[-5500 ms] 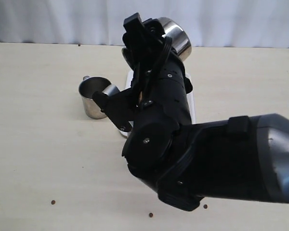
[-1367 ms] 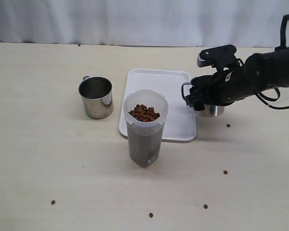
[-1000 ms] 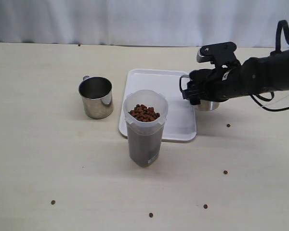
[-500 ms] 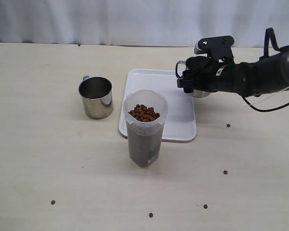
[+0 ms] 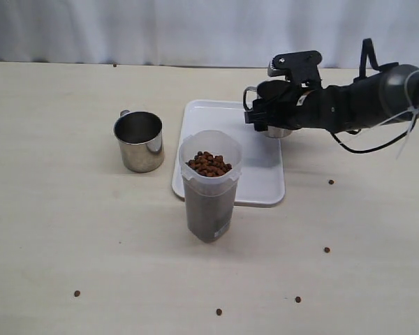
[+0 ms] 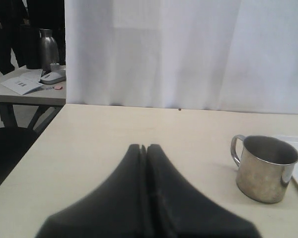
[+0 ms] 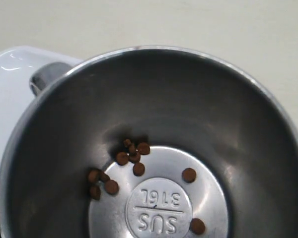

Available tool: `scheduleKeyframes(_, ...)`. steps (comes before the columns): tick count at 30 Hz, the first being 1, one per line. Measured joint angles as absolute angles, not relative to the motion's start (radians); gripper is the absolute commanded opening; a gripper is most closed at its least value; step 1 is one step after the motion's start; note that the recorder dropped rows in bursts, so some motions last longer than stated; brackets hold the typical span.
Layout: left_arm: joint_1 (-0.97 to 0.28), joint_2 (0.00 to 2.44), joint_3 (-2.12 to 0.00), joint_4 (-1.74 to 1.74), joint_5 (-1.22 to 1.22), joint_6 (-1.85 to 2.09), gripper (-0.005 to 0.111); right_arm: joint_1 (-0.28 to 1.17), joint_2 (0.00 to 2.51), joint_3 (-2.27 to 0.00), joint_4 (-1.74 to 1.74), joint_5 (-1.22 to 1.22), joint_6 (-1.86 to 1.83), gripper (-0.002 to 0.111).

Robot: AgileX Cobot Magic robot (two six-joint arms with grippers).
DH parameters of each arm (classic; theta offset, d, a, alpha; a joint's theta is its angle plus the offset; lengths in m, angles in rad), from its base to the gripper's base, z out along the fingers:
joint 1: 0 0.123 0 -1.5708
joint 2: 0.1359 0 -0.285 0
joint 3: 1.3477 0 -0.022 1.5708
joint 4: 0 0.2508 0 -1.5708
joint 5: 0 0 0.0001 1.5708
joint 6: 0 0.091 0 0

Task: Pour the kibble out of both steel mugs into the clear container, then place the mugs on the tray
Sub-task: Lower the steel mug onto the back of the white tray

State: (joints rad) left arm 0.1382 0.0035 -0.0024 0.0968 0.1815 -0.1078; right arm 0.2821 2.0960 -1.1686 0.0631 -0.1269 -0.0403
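My right gripper (image 5: 267, 114) is shut on one steel mug (image 5: 280, 130), holding it upright at the far right corner of the white tray (image 5: 260, 178). In the right wrist view that mug (image 7: 223, 124) fills the frame, with several kibble pellets (image 7: 131, 156) left on its bottom. The second steel mug (image 5: 140, 140) stands on the table left of the tray, apart from both grippers. The clear container (image 5: 210, 202) stands at the tray's near edge, heaped with kibble (image 5: 209, 164). My left gripper (image 6: 144, 148) is shut on nothing, with the second mug (image 6: 263, 168) off to one side of it.
Loose pellets lie on the table, such as one (image 5: 330, 182) right of the tray and others (image 5: 218, 312) near the front edge. A white curtain runs along the far edge. The left wrist view shows another table (image 6: 25, 89) beyond this one.
The right arm, which had held its mug tipped over the container, carried it upright from the table right of the tray, leftward and back, to the tray's far right corner.
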Motion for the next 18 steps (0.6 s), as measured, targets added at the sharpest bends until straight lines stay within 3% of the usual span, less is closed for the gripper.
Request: scheduleKeyframes(18, 0.138, 0.004, -0.002, 0.097, 0.182, -0.108, 0.0, 0.327, 2.135, -1.237, 0.063, -0.093, -0.021, 0.005)
